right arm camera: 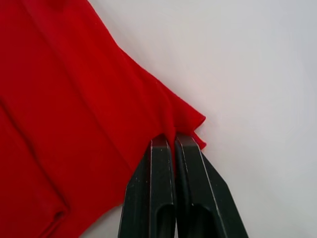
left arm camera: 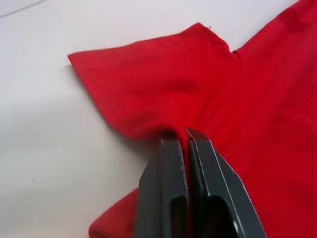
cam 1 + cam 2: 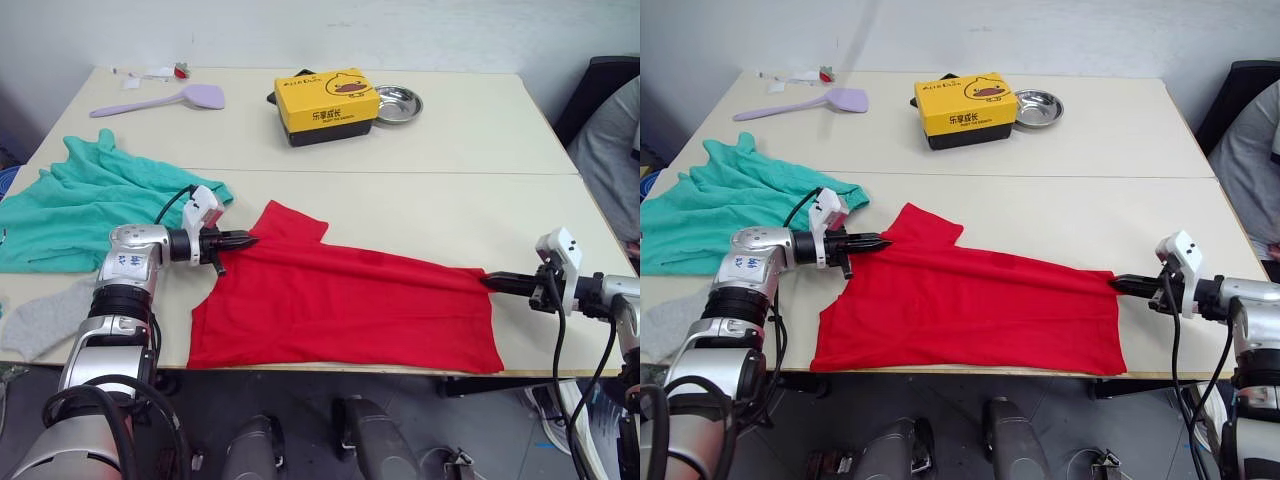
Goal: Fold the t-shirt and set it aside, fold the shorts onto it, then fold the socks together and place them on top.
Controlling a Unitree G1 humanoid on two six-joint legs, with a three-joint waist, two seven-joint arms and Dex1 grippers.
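- T-shirt point(image 3: 340, 300): red, spread flat across the near half of the table point(image 3: 470, 215), one sleeve pointing toward the far side, one side along the near table edge.
- Left gripper point(image 3: 243, 240): clamped onto t-shirt fabric just beside the sleeve, fingers point(image 2: 171, 188) pressed together with a red fold between them.
- Right gripper point(image 3: 492, 282): pinching the t-shirt's right-hand corner at the far end of the hem, fingers point(image 1: 161, 188) closed tight on a small bunch of cloth.
- Shorts point(image 3: 85, 200): teal, lying rumpled at the left side of the table, just beyond the left gripper, apart from the t-shirt.
- Socks point(image 3: 45, 318): light grey, at the near left table edge, beside the left arm.
- Yellow box point(image 3: 326, 105): far half of the table, centre.
- Metal bowl point(image 3: 398, 103): just right of the box.
- Lilac spatula point(image 3: 165, 100): far left of the table.
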